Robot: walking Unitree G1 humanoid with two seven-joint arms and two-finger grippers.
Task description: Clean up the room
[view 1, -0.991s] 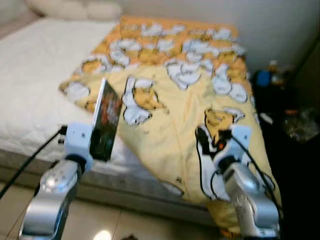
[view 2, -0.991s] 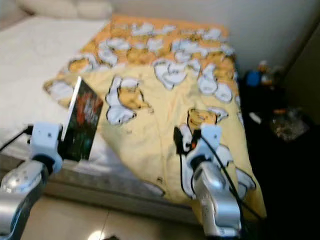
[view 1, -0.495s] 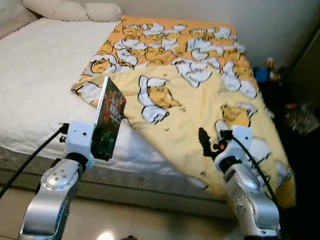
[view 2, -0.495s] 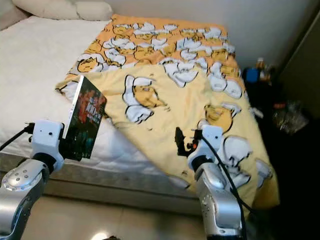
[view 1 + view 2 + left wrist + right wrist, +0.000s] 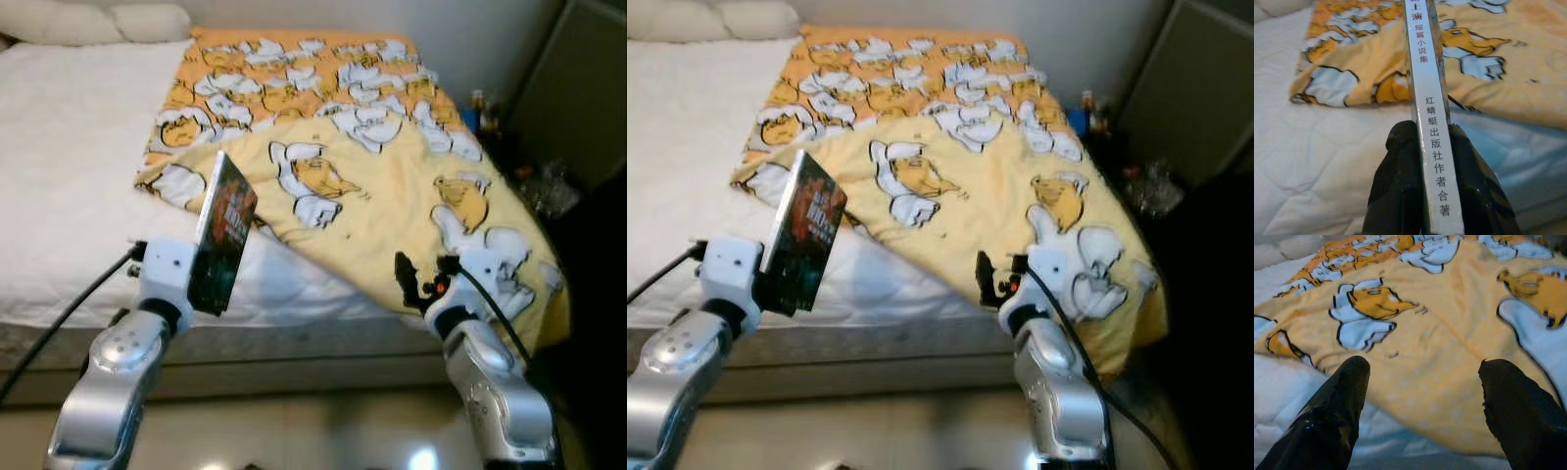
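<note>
My left gripper (image 5: 201, 284) is shut on a thin book (image 5: 222, 233) with a dark cover, held upright on edge over the near side of the bed. In the left wrist view the black fingers (image 5: 1400, 186) clamp the book's white spine (image 5: 1432, 147), which carries printed characters. My right gripper (image 5: 409, 284) is open and empty, raised over the bed's near right corner. Its two black fingers (image 5: 1337, 416) stand wide apart above the yellow cartoon blanket (image 5: 1449, 347). That blanket (image 5: 372, 166) lies folded back across the right half of the white mattress (image 5: 69, 166).
Two pillows (image 5: 98, 20) lie at the head of the bed. Small bottles and clutter (image 5: 485, 110) stand on a dark surface right of the bed, beside a dark cabinet (image 5: 578, 88). Shiny tile floor (image 5: 294, 431) runs along the bed's near edge.
The whole scene has shifted left and the bed's edge has turned, so the camera moved. Both arms keep the same pose; the book stays in the left gripper.
</note>
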